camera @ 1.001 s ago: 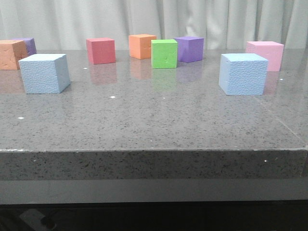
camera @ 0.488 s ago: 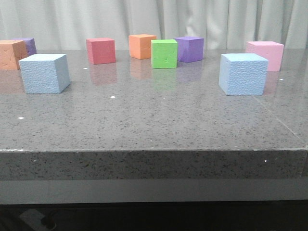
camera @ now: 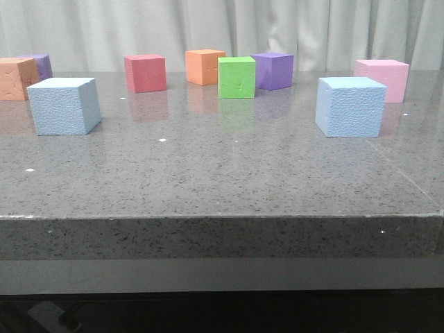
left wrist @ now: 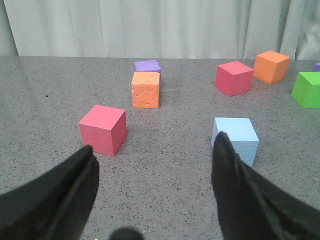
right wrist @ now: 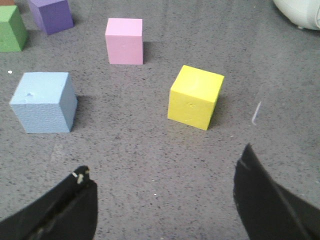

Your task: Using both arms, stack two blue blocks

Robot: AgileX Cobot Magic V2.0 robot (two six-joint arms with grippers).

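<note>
Two pale sky-blue foam cubes with pebbly faces are sitting well apart on the speckled grey stone table (camera: pixel 222 180), the left blue cube (camera: pixel 64 105) near its left side and the right blue cube (camera: pixel 350 106) near its right. My left gripper (left wrist: pixel 155 195) and right gripper (right wrist: pixel 165 200) are hanging spread wide, grasping nothing. Only my right wrist view is showing a smooth yellow foam cube (right wrist: pixel 195 97).

Table: grey speckled stone top (camera: pixel 222 173)
Back row: red cube (camera: pixel 146 73), orange cube (camera: pixel 205 66), green cube (camera: pixel 236 77), purple cube (camera: pixel 272 71)
Right: pink cube (camera: pixel 385 78), yellow cube (right wrist: pixel 195 97)
Backdrop: pale curtain (camera: pixel 222 28)
</note>
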